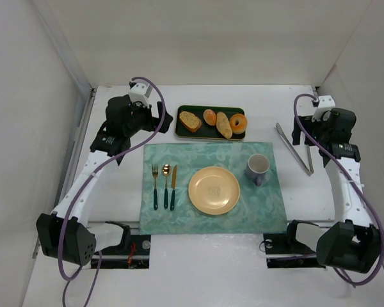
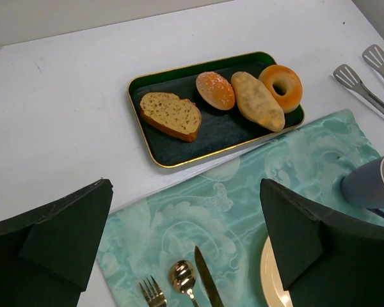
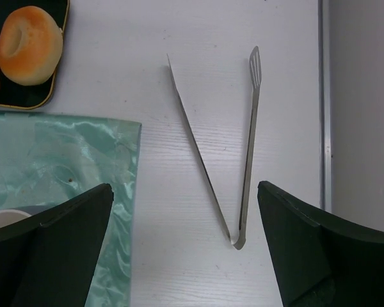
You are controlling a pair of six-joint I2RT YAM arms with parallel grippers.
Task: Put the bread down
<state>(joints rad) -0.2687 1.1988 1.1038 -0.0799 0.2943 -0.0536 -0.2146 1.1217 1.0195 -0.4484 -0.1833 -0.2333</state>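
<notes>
Both spread wide and holding nothing, left gripper (image 2: 184, 192) and right gripper (image 3: 184, 192); the bread (image 2: 216, 90) sits on the tray (image 2: 221, 131) between the slice (image 2: 171, 114) and the oval roll (image 2: 258, 101), close against the roll, so I reckon a finger could clip the roll and shove the bread aside.
</notes>
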